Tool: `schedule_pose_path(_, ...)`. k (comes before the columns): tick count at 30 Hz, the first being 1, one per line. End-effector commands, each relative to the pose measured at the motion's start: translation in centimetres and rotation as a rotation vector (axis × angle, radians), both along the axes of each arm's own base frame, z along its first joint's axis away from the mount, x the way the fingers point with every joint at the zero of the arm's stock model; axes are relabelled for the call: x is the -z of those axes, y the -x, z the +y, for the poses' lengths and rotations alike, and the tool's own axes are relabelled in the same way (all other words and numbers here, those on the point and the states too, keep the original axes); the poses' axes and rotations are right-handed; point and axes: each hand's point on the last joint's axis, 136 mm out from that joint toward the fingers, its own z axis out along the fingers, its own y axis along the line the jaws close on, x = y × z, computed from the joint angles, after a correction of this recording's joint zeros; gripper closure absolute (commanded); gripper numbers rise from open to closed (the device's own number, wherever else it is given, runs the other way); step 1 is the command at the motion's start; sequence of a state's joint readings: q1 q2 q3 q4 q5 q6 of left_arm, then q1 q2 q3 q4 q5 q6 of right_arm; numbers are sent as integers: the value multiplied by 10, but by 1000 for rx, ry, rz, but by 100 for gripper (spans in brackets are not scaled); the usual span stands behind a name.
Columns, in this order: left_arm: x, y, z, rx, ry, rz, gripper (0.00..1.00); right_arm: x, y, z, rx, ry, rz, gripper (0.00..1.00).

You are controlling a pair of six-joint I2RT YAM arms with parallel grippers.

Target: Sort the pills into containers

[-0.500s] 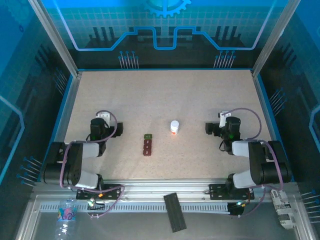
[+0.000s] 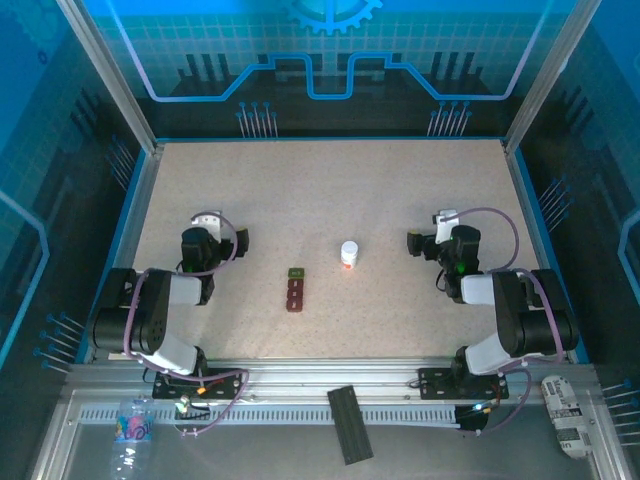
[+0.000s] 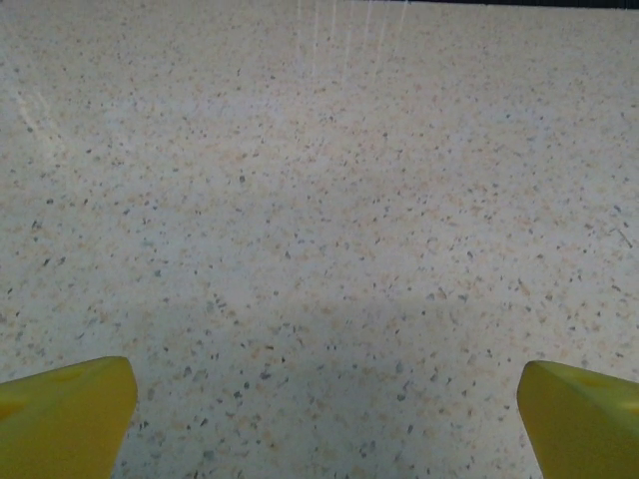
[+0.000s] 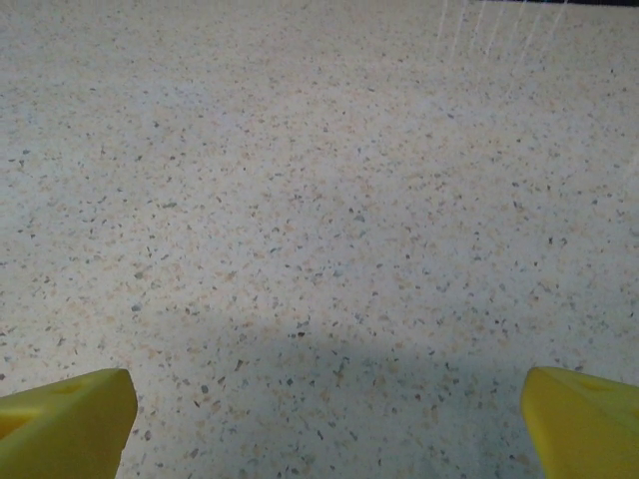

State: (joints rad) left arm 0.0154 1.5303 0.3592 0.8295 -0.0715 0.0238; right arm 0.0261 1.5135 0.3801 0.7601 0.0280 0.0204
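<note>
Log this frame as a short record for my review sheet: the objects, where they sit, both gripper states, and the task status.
containers: strip of containers, three dark red compartments and one green at the far end, lying near the middle of the table
compartment contents: too small to tell
bottle: white bottle with orange band, upright, right of the strip and apart from it
left gripper: open, nothing between the fingers, over bare table
right gripper: open, nothing between the fingers, over bare table
status: nothing grasped
</note>
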Motion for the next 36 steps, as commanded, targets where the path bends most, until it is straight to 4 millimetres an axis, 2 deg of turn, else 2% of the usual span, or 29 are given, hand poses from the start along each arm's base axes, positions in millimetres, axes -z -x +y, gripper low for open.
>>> schedule_pose_path(1,-22,-15,-9,31,34,-87,1,-25,-16,12,-51,19,-101,0)
schedule_pose_path(18,-22,-15,-11,30,18,-87,1,-27,-15,8,-40,-5,-113,0)
schedule_pose_path(26,-50,-16,9,-93,8,-31,1,-73,-2,-31,200,-4,-126,0)
schedule_pose_path(29,-66,-15,17,-160,45,16,1,-97,-1,-43,289,-93,-75,0)
schedule_pose_path(32,-86,-11,12,-169,130,21,1,-110,11,-59,438,-277,-21,0)
schedule_pose_path(36,-118,-1,2,-156,244,11,1,-140,10,-24,204,-449,-46,0)
